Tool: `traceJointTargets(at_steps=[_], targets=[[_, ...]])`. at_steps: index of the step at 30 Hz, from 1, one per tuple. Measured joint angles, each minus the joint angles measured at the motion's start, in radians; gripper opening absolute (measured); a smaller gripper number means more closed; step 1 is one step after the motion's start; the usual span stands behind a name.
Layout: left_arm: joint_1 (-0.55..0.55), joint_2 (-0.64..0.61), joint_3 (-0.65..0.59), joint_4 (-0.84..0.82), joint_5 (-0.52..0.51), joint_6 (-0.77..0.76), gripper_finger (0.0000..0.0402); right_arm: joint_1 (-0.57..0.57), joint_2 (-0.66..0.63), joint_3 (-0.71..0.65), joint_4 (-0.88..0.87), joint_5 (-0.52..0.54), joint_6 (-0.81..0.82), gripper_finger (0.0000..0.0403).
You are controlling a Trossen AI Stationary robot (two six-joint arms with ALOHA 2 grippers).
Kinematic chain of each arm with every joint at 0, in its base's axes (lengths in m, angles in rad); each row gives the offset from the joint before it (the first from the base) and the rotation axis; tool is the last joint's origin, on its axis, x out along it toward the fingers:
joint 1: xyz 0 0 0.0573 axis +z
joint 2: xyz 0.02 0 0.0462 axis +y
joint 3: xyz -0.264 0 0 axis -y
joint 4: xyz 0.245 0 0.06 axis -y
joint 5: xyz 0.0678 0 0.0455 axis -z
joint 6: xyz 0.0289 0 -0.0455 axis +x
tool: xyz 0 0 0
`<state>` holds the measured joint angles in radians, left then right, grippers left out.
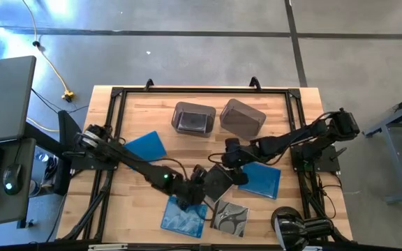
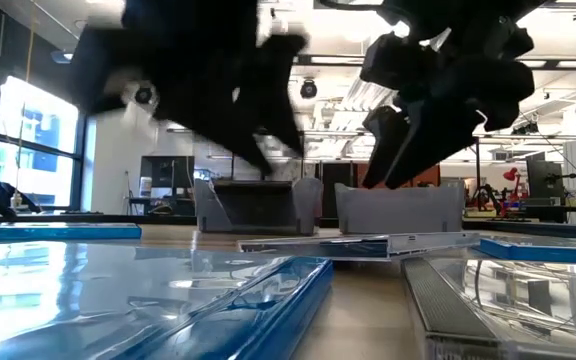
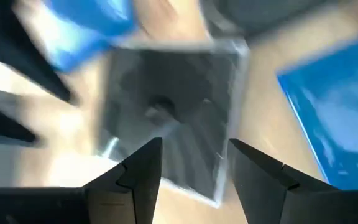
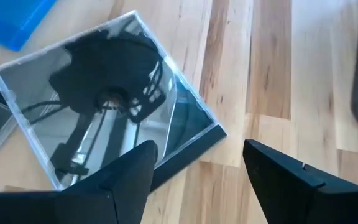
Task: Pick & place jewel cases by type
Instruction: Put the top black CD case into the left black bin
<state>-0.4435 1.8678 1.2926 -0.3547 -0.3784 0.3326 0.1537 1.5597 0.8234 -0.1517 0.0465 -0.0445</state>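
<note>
A dark grey jewel case with a clear lid (image 1: 218, 183) (image 2: 358, 243) (image 3: 166, 112) (image 4: 104, 93) lies flat on the table's middle. My left gripper (image 1: 197, 183) (image 3: 194, 146) is open and hovers over the case's left side. My right gripper (image 1: 230, 159) (image 4: 197, 146) is open, just above the case's far right corner. Blue cases lie flat at the left (image 1: 147, 146) and right (image 1: 260, 178). The cloud-patterned blue case (image 1: 185, 216) and the silvery case (image 1: 230, 219) lie near the front edge. Another dark case lies in the left bin (image 1: 190, 122).
Two translucent grey bins (image 1: 192, 117) (image 1: 243, 117) stand side by side near the far edge. The table's black frame rail (image 1: 201, 89) runs around the wooden top. Bare wood shows between the bins and the grippers. A desk with a keyboard and mouse stands off the table's left.
</note>
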Motion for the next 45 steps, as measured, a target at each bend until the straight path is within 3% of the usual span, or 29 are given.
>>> traceJointTargets(at_steps=[4,7,10,15,19,24,26,32,39,45], targets=[[-0.009,0.005,-0.004,-0.129,-0.137,-0.138,0.0177,0.075,0.001,0.005,-0.011,0.065,-0.038,0.0244],[0.017,0.001,-0.002,-0.252,-0.188,-0.240,0.0177,0.159,0.002,0.054,-0.089,0.196,-0.091,0.0244],[0.052,-0.005,-0.003,-0.377,-0.208,-0.305,0.0172,0.250,0.002,0.117,-0.171,0.359,-0.069,0.0244],[0.140,-0.040,-0.002,-0.481,-0.205,-0.278,0.0136,0.365,0.003,0.154,-0.162,0.438,0.041,0.0244],[0.234,-0.063,-0.001,-0.490,-0.080,-0.198,0.0108,0.407,0.037,0.151,-0.167,0.507,0.082,0.0244],[0.351,-0.059,-0.006,-0.390,0.346,-0.192,0.0095,0.411,0.133,0.172,-0.190,0.495,0.115,0.0244],[0.374,-0.051,-0.023,-0.314,0.440,-0.187,0.0095,0.411,0.164,0.188,-0.217,0.500,0.115,0.0244],[0.388,-0.051,-0.053,-0.283,0.364,-0.183,0.0095,0.410,0.203,0.218,-0.286,0.454,0.161,0.0244],[0.384,-0.051,-0.086,-0.181,0.475,-0.142,0.0096,0.409,0.203,0.210,-0.325,0.416,0.176,0.0244],[0.385,-0.051,-0.085,-0.167,0.451,-0.077,0.0139,0.409,0.203,0.209,-0.330,0.408,0.176,0.0244]])
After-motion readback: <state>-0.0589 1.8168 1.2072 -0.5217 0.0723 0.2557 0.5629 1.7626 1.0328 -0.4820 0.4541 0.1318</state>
